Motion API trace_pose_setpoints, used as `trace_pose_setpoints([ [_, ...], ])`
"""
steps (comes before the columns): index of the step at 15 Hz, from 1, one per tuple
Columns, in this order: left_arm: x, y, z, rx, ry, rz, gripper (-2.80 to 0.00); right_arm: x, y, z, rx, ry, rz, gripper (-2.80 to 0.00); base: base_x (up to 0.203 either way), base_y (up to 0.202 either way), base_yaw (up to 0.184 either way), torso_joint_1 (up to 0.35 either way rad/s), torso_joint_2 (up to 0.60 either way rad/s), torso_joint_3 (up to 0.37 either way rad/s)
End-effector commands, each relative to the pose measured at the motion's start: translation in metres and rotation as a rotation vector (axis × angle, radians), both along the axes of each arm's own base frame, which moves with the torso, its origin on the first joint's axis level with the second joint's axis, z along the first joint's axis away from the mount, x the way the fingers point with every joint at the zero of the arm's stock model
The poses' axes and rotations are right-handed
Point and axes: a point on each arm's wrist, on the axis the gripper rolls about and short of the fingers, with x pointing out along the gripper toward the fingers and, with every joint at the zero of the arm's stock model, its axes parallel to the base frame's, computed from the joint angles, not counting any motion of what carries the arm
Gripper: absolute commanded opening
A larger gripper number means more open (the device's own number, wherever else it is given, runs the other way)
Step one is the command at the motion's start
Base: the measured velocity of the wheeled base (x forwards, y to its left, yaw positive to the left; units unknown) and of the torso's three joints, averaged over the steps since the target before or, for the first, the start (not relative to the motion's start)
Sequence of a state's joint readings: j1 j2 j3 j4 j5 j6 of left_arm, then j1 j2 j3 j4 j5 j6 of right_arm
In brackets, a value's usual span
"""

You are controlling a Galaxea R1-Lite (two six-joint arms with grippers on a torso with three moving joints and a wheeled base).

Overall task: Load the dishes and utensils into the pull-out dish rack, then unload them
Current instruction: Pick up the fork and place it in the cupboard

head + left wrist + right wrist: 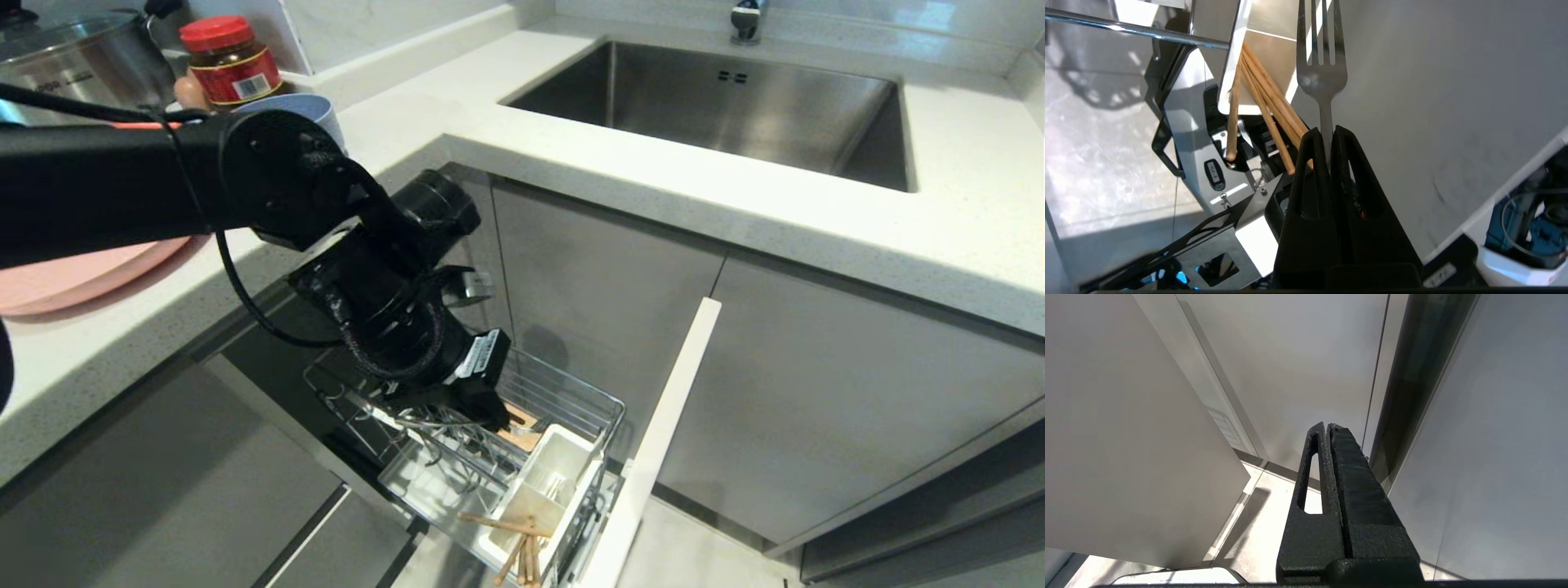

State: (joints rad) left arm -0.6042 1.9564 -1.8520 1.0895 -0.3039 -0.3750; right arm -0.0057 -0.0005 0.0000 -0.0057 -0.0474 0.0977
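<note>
The left end effector (1326,134), above the pull-out dish rack (571,408), is clamped on the handle of a silver fork (1319,61). Wooden chopsticks (518,547) lean in the rack's white cup (563,461). The pink plate (73,273) lies on the table (424,106). The right end effector (1327,428) is pressed together beside cabinet fronts.

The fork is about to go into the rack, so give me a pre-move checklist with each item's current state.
1. Left hand shut on the fork handle, tines pointing away: ok.
2. Pull-out dish rack drawn out from the cabinet: ok.
3. White utensil cup reachable beside the hand: ok.
4. Chopsticks already leaning out of a cup, apart from the fork: ok.
5. Whether the fork lines up with a free cup compartment: cannot tell.
6. Right hand shut, parked by the cabinet fronts, holding nothing: ok.
</note>
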Motion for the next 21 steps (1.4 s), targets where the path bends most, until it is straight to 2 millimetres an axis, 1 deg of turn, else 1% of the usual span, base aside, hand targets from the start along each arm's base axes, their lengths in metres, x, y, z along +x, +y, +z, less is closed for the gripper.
trace_pose_setpoints([
  [1,0.008,-0.01,-0.016,0.027,0.044,0.0,-2.8,0.0,0.0,0.0,0.0,-0.003,-0.001,-2.8,0.0,0.0,0.0,0.0,0.0,0.0],
  [8,0.02,-0.029,-0.04,0.07,0.093,0.005,-2.8,0.0,0.0,0.0,0.0,-0.005,-0.001,-2.8,0.0,0.0,0.0,0.0,0.0,0.0],
  [14,0.029,-0.036,-0.059,0.125,0.122,0.019,-2.8,0.0,0.0,0.0,0.0,-0.003,0.0,-2.8,0.0,0.0,0.0,0.0,0.0,0.0],
  [19,0.038,-0.045,-0.076,0.14,0.14,0.014,-2.8,0.0,0.0,0.0,0.0,-0.004,-0.001,-2.8,0.0,0.0,0.0,0.0,0.0,0.0],
  [21,0.043,-0.049,-0.08,0.124,0.119,0.014,-2.8,0.0,0.0,0.0,0.0,-0.003,-0.001,-2.8,0.0,0.0,0.0,0.0,0.0,0.0],
])
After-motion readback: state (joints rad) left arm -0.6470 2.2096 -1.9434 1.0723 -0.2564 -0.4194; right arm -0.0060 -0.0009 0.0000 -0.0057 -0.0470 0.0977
